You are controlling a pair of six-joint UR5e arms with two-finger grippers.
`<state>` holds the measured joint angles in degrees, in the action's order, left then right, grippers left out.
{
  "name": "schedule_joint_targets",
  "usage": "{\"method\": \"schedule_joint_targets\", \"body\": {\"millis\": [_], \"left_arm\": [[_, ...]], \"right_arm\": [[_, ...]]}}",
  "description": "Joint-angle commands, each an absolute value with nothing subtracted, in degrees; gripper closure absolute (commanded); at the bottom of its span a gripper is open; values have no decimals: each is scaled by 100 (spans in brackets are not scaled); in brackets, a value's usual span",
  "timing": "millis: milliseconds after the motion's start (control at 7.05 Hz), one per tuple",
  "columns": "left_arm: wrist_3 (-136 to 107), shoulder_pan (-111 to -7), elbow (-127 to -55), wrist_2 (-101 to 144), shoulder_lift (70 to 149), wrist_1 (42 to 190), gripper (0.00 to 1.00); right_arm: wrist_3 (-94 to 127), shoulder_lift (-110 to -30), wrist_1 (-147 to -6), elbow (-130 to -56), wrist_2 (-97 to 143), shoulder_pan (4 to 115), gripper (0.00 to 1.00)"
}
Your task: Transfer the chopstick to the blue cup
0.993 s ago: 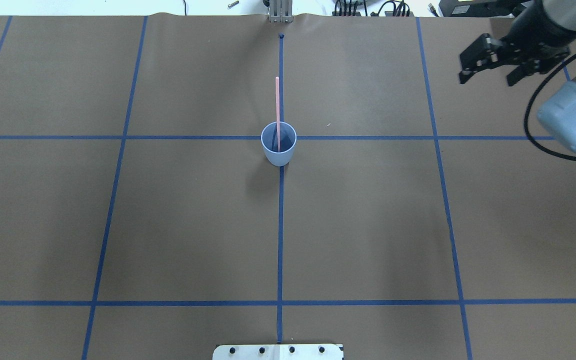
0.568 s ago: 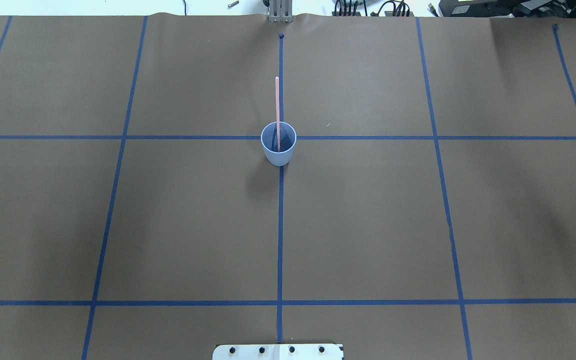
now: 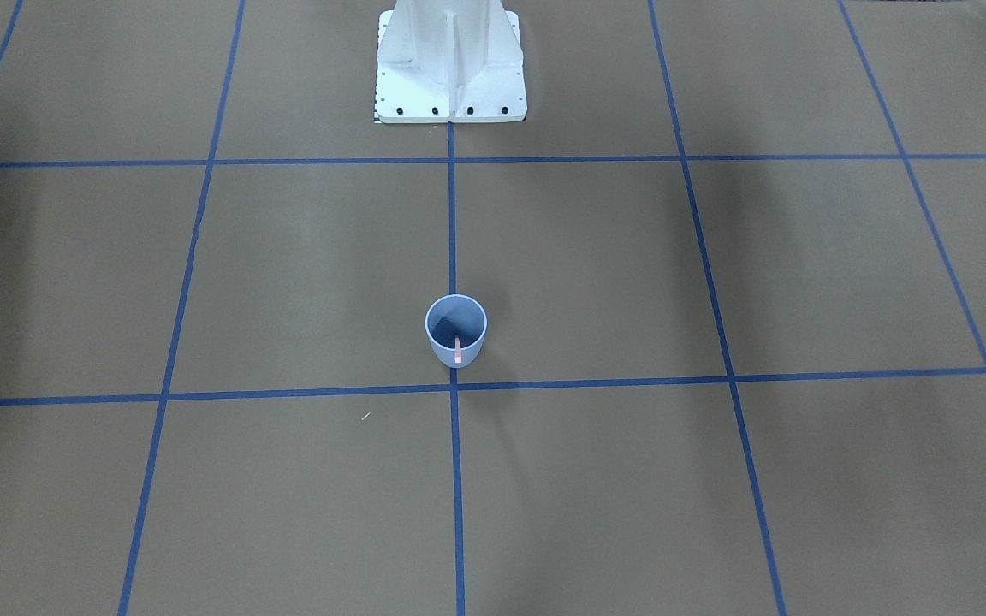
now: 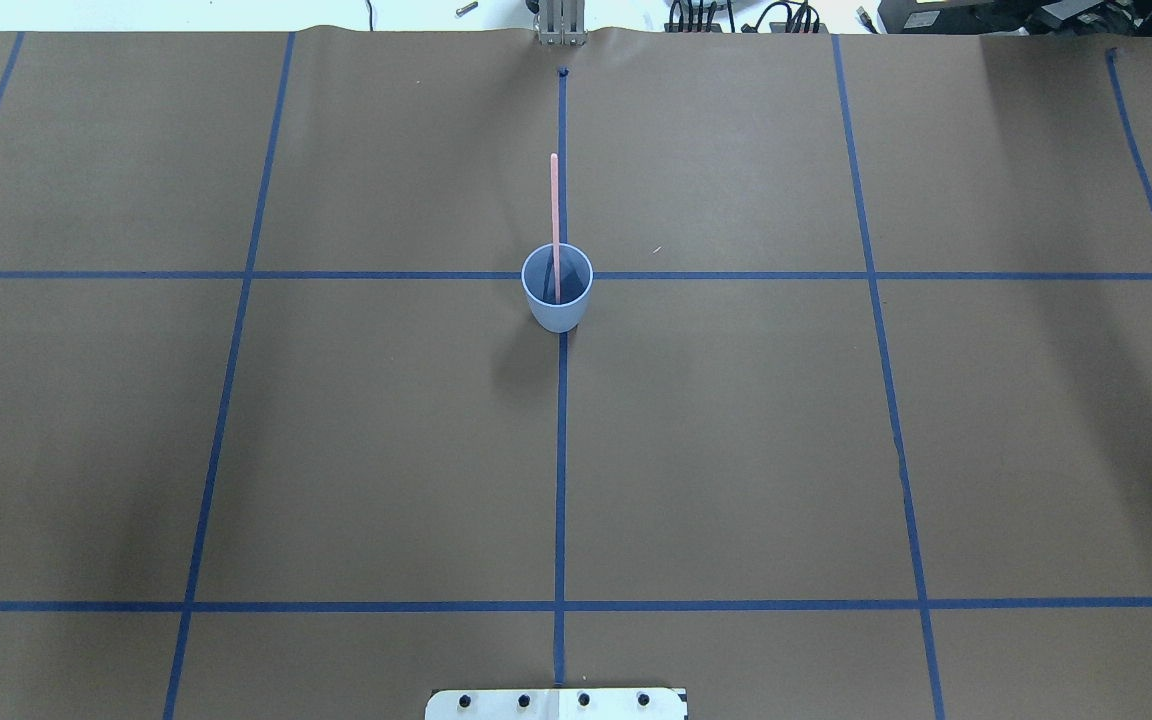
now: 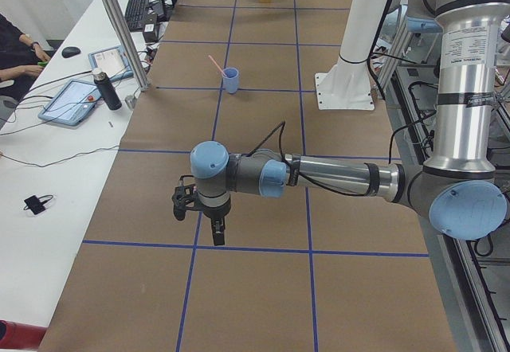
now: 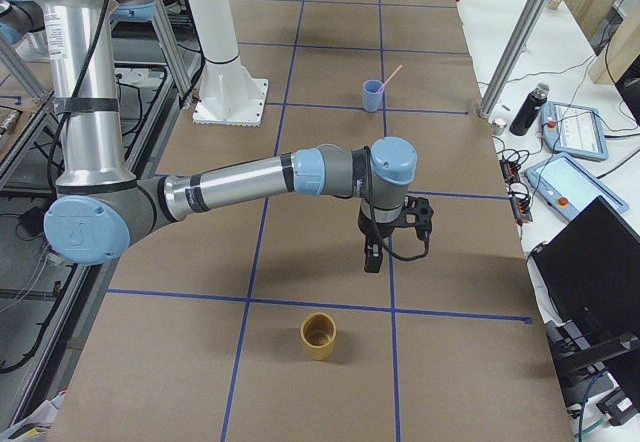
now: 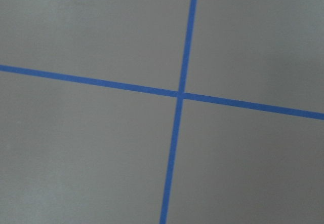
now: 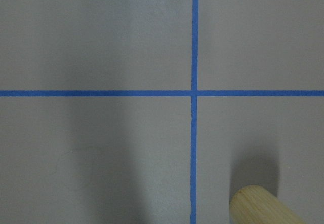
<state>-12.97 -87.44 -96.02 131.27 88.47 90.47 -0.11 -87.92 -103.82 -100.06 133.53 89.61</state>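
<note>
The blue cup [image 4: 557,300] stands upright at the table's middle, on a crossing of blue tape lines. One pale pink chopstick [image 4: 554,215] stands in it, leaning on the far rim and sticking out well above it. The cup [image 3: 437,342] and the chopstick [image 3: 458,349] also show in the front view. My left gripper [image 5: 209,224] shows only in the left side view, far from the cup [image 5: 230,81], near the table's left end. My right gripper [image 6: 372,260] shows only in the right side view, far from the cup [image 6: 372,95]. Both are open.
A tan wooden cup [image 6: 319,336] stands near the table's right end, close below my right gripper; it also shows in the right wrist view [image 8: 260,206]. The white robot base [image 3: 450,60] is at the robot's side. A tiny white fleck [image 4: 655,249] lies right of the blue cup.
My right gripper has moved out of the overhead view past its right edge. A dark tip at that view's left edge is gone too. The cup and the chopstick have not moved.
</note>
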Motion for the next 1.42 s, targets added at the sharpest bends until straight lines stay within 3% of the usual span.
{"method": "schedule_joint_targets", "body": {"millis": [0, 568, 1277], "left_arm": [[-949, -8815, -9388, 13122, 8859, 9052, 2], [-697, -8842, -9396, 13122, 8842, 9027, 2], [-668, -8842, -9369, 13131, 8824, 9018, 2]], "right_arm": [[-553, -8955, -10301, -9756, 13465, 9254, 0], [-862, -9369, -9397, -9502, 13465, 9413, 0], [-835, -9334, -9395, -9536, 13482, 9413, 0]]}}
